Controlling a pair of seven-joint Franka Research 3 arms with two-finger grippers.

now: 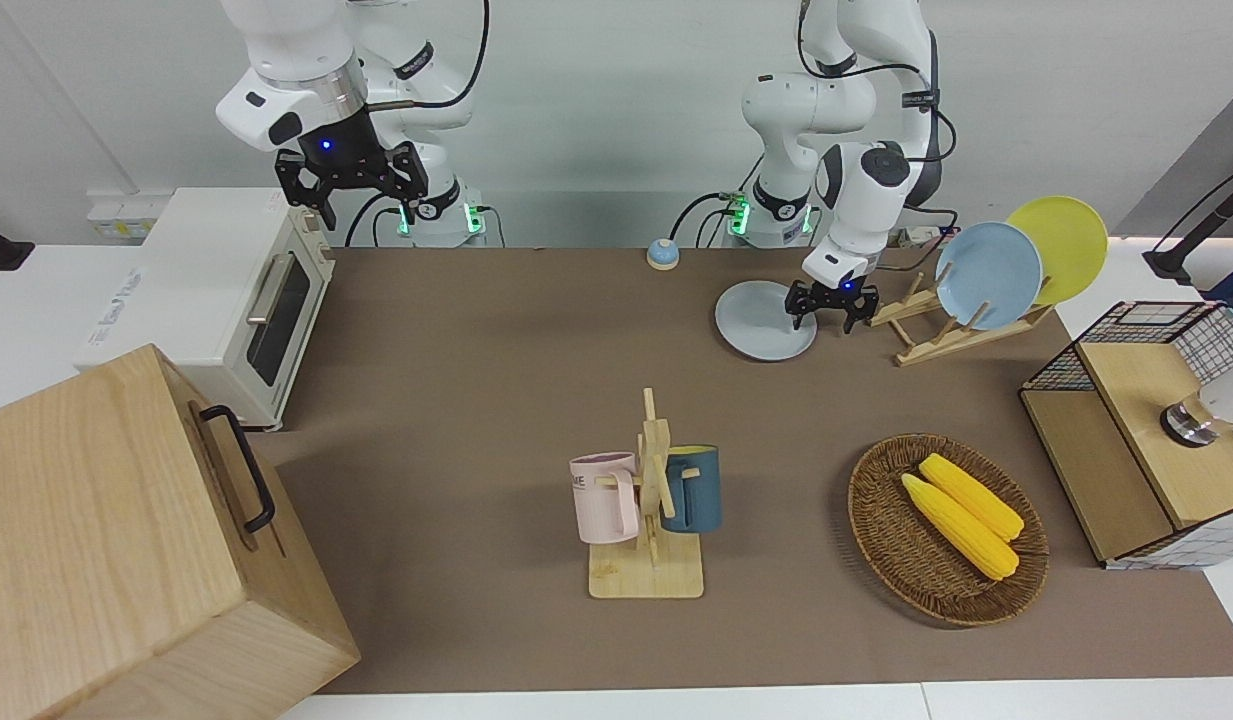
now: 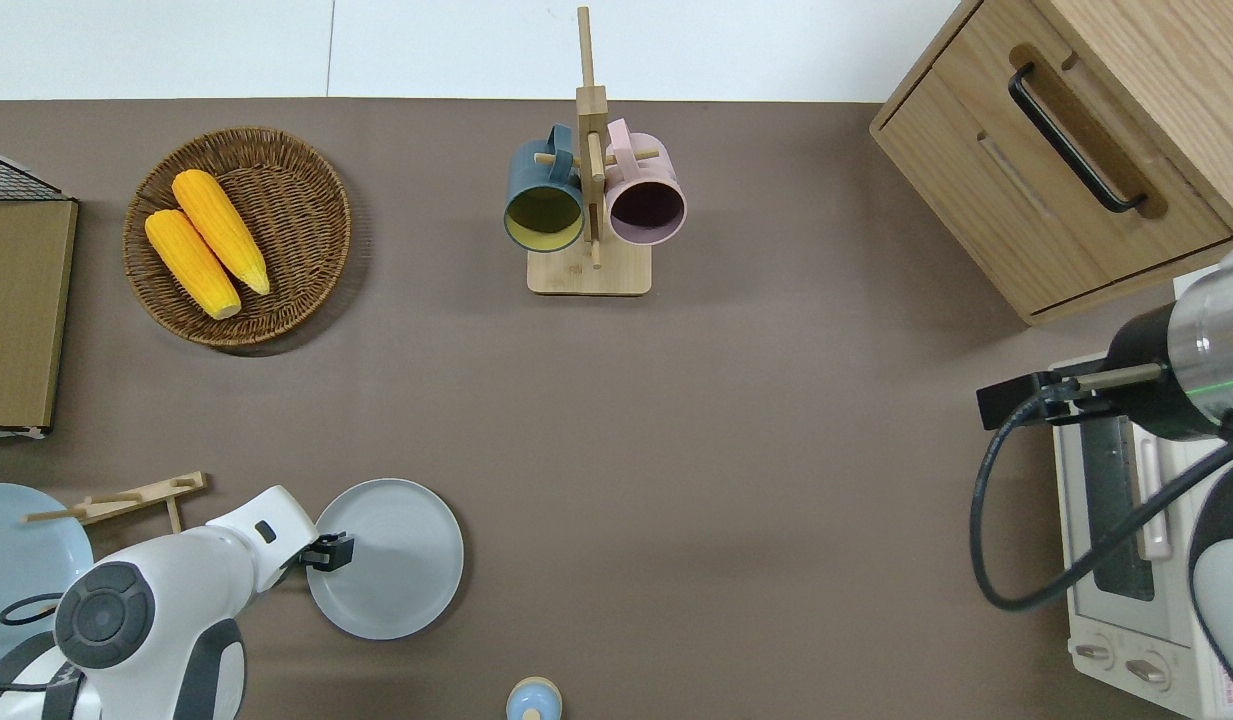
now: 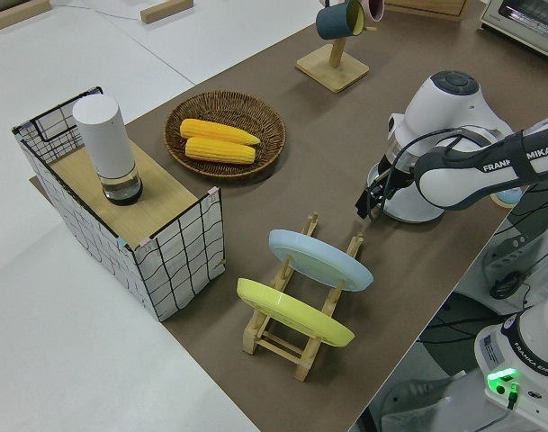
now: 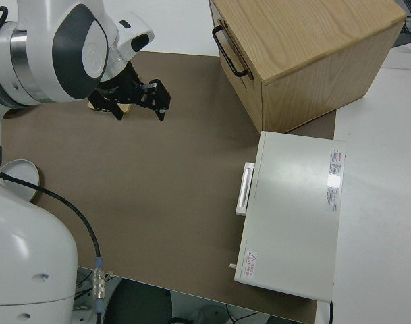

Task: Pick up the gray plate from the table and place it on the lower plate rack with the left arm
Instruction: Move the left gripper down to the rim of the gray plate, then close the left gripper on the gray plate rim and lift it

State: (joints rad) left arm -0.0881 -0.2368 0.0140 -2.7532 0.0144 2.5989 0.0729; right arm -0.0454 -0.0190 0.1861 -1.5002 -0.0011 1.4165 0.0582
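Brown matting covered the counter (image 1: 476,330), w/ white edges showing round it. Gray plate (image 2: 396,560) lay flat on the counter, close to the robots, toward the left arm's end. Left gripper (image 2: 334,551) was down at the plate's rim, on the side facing the rack; jaws were spread, one finger over the plate's edge and one off it, nothing held. Left arm (image 1: 856,210) bent down steeply to reach it.

Rack (image 1: 936,330) stood just beside the plate, further toward the left arm's end, approx. same distance from the robots. Blue plate (image 1: 988,275) and yellow plate (image 1: 1061,245) leaned upright in its slots, yellow one nearer the counter's end; slots nearest the gray plate held nothing.

Farther from the robots: wicker basket (image 2: 306,290) w/ two corn cobs (image 2: 206,255), and mid-counter a mug stand (image 2: 589,270) w/ a dark blue mug (image 2: 543,200) and a pink mug (image 2: 644,195). Small bell (image 1: 662,254) sat at the counter's near edge, between the two arm bases.

Right gripper (image 1: 348,180) was parked, jaws apart, holding nothing. Toaster oven (image 1: 226,290) and wooden cabinet (image 1: 126,540) were at the right arm's end.
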